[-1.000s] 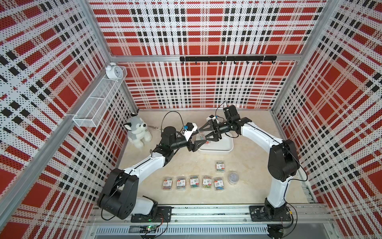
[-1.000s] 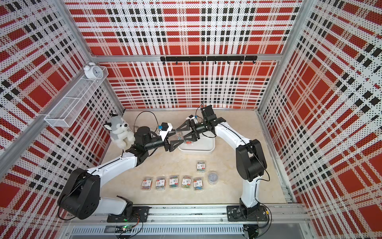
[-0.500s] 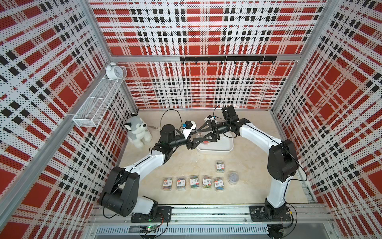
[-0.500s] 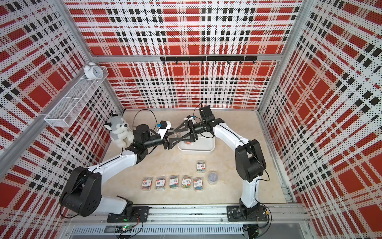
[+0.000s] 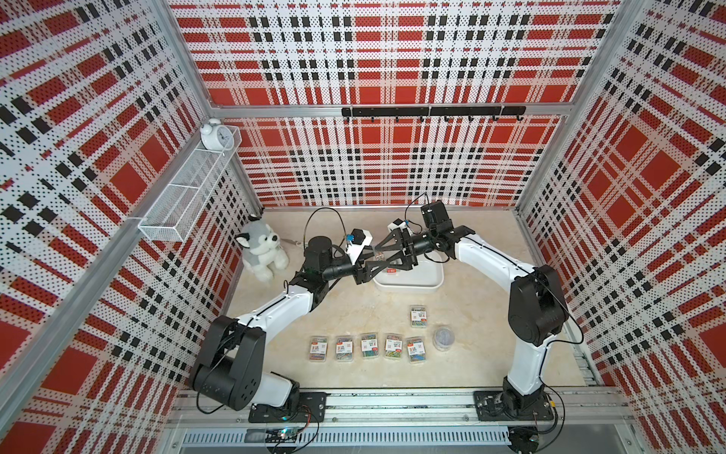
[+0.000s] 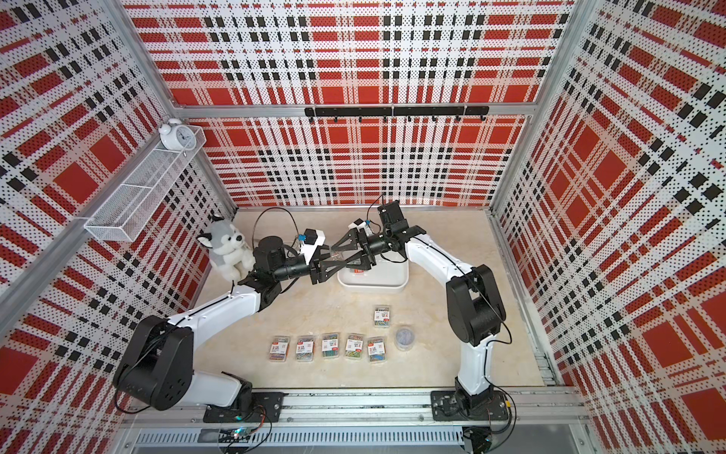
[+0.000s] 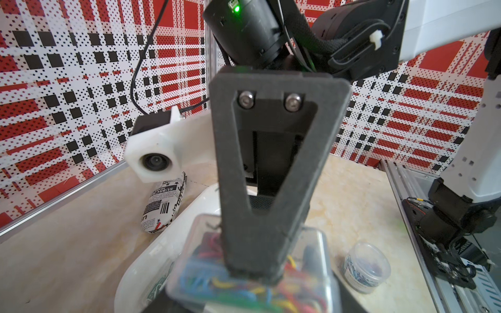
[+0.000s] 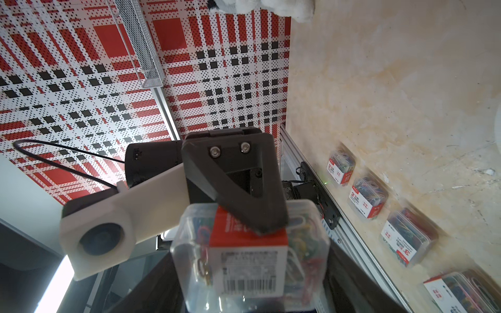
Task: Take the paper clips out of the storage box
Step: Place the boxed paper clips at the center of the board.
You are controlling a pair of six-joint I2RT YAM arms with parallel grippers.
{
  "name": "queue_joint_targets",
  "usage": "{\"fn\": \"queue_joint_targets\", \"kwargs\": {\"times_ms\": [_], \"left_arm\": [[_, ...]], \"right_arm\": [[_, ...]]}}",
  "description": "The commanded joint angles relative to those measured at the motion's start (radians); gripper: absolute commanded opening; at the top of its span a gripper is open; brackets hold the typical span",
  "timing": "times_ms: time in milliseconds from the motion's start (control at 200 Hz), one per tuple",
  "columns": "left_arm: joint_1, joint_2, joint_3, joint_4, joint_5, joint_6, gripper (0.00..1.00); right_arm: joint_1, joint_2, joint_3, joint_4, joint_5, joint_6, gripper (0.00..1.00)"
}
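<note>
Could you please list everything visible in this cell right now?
storage box: one, white, on table
paper clip cases: six, clear, table front
boxed case: one, red-labelled, inside storage box
held case: one, clear, mid-air
round tub: one, clear, beside front cases
printed pouch: one, black-and-white, beside storage box
plush husky: one, grey-white, far left
wire basket: one, white, left wall
alarm clock: one, white, in wire basket
hook rail: one, black, back wall
left gripper: one, black, shut on held case
right gripper: one, black, also gripping held case
</note>
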Motion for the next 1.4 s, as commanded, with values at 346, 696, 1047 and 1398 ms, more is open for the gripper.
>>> {"fn": "queue_joint_targets", "kwargs": {"times_ms": [346,696,1047,1398], "left_arm": [[0.004,0.003,0.035,-0.027,-0.021,0.014,0.32],[0.023,-0.109,0.003,-0.176,-0.081,0.032,0.29],[-0.055,-0.254,0.099,-0.530,-0.359,-0.134,0.27],[-0.337,-0.276,0.049,-0.664,-0.699,-0.570,0.26]], "right_arm": [[0.012,-0.003,0.020,0.034,-0.010,0.057,0.85],[-0.065,0.039,0.154,-0.217,0.115,-0.088,0.88],[-0.293,0.018,0.360,-0.634,0.557,-0.267,0.87],[-0.358,-0.081,0.275,-0.611,0.612,-0.284,0.85]]}}
